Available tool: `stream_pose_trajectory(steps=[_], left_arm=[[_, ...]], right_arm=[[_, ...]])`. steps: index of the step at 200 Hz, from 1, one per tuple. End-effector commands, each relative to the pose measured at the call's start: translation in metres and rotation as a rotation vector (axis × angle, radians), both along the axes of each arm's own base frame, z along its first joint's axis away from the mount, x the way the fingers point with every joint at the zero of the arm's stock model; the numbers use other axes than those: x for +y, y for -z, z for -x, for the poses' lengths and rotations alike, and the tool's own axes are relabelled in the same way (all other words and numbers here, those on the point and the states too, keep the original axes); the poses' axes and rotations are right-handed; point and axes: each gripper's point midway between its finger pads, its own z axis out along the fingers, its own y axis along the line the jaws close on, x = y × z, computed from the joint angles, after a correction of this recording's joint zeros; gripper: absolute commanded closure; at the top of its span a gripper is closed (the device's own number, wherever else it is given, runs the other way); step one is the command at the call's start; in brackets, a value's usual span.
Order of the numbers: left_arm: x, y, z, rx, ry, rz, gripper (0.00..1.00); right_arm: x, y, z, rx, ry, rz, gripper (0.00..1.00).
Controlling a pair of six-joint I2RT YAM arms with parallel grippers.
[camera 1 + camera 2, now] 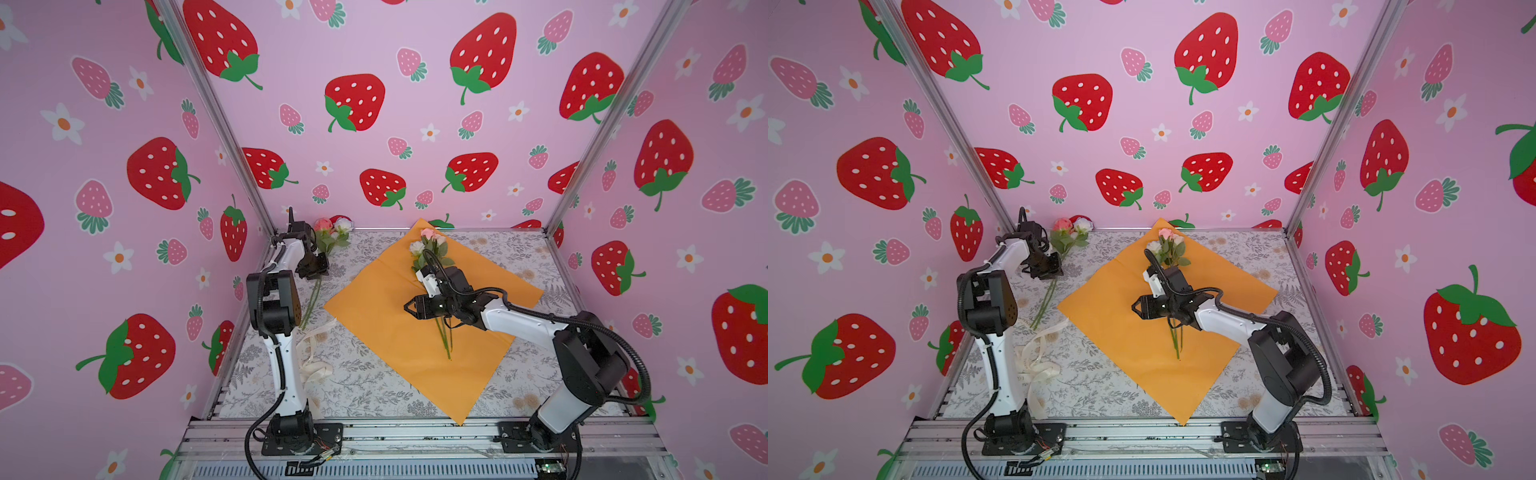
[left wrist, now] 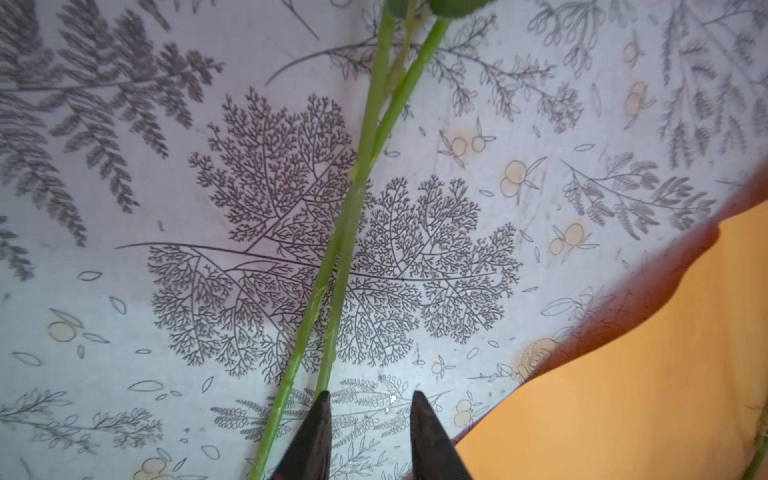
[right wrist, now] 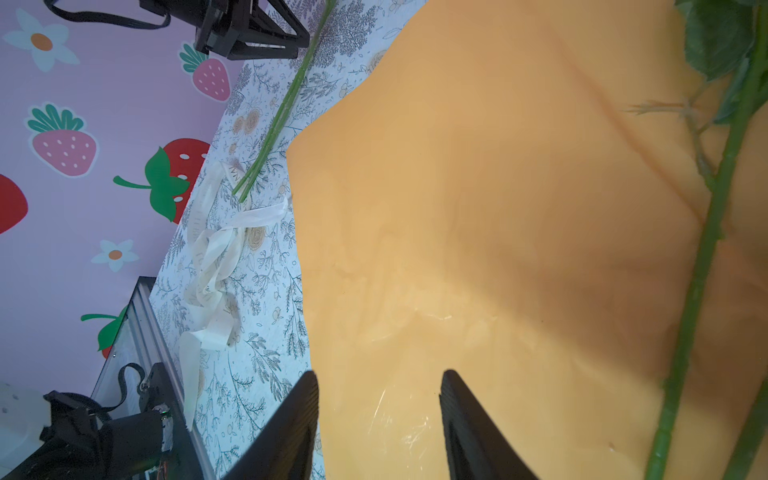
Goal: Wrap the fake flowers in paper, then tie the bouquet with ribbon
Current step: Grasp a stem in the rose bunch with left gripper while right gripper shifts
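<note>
Gathering is the step: your left gripper stands apart and empty, two loose stems just beside one fingertip. Your right gripper, apart and empty too, hovers over the paper, the other flowers lying alongside it. Next, probably, straddle those stems and close.

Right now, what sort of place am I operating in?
Likely a staged tabletop robot cell, not a real florist's: strawberry-print walls on aluminium posts box in a leaf-print table, left arm and right arm are bolted to a front rail, and props lie ready: orange paper, fake flowers, ribbon.
</note>
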Motion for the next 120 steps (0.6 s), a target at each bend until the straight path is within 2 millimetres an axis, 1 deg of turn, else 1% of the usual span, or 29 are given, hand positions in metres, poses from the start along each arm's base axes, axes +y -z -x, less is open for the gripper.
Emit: stream_pose_trajectory(steps=[1, 26, 28, 32, 80, 112, 114, 120], left_arm=[[0.009, 0.006, 0.003, 0.037, 0.008, -0.045, 0.65], [0.010, 0.009, 0.004, 0.047, 0.021, -0.060, 0.65], [0.015, 0.010, 0.005, 0.051, 0.015, -0.082, 0.65], [0.017, 0.012, 0.005, 0.055, 0.015, -0.091, 0.65], [0.013, 0.022, 0.007, 0.079, 0.026, -0.071, 0.66], [0.013, 0.029, 0.009, 0.088, 0.023, -0.067, 0.69], [0.009, 0.028, 0.008, 0.084, 0.027, -0.048, 0.70], [0.007, 0.030, 0.009, 0.086, 0.030, -0.037, 0.71]], right_arm=[[0.005, 0.000, -0.002, -0.008, -0.014, 0.007, 0.49], [0.006, 0.000, -0.002, -0.006, -0.020, 0.010, 0.49], [0.006, 0.000, -0.002, -0.006, -0.020, 0.010, 0.49], [0.005, 0.000, -0.001, -0.008, -0.022, 0.010, 0.49], [0.006, 0.004, -0.001, -0.003, -0.027, 0.018, 0.49], [0.006, 0.007, -0.001, 0.006, -0.029, 0.028, 0.49], [0.006, 0.007, 0.000, 0.006, -0.030, 0.028, 0.49], [0.006, 0.008, -0.001, 0.005, -0.031, 0.030, 0.49]])
